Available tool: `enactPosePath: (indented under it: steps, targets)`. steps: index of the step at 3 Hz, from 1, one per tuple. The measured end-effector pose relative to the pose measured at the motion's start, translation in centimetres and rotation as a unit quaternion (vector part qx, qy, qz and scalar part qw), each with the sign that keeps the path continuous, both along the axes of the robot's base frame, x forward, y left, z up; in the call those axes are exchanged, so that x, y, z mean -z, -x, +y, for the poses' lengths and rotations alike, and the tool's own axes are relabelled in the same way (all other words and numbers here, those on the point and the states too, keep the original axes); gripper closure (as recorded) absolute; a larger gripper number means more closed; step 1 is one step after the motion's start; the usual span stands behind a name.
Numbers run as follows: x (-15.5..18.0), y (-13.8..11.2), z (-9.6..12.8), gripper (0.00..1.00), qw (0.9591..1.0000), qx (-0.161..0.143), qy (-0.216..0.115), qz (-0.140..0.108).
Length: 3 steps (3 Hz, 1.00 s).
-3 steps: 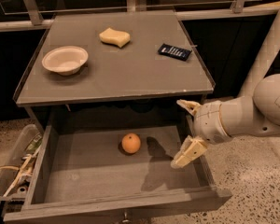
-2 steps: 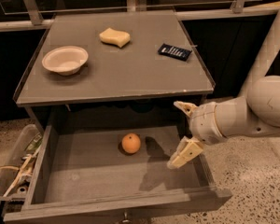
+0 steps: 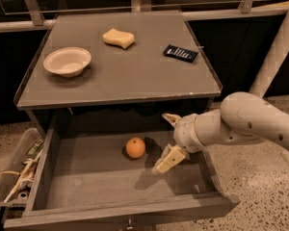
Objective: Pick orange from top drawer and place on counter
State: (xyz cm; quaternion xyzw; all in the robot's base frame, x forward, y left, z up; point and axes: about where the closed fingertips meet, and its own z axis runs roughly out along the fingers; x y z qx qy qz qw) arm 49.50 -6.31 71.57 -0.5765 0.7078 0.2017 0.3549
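Grey counter with its top drawer pulled out, and the hand reaching for the fruit.
Inside the open drawer the orange sits on the floor near the middle, toward the far side. The hand hangs just to its right, fingers spread wide, one on the far side and one on the near side, holding nothing and not touching the fruit. On the counter are a white bowl at the left, a yellow sponge further back and a dark packet at the right. By my reading the task is early: the drawer is open and the reach is under way, but grasp, lift and placing on the counter are all left.
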Motion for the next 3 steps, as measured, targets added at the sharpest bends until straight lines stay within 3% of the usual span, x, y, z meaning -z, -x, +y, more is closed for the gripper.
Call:
enactPosePath:
  steps: [3]
  targets:
    - [6.9,-2.4,5.3,0.0,0.9998,-0.017,0.0,0.011]
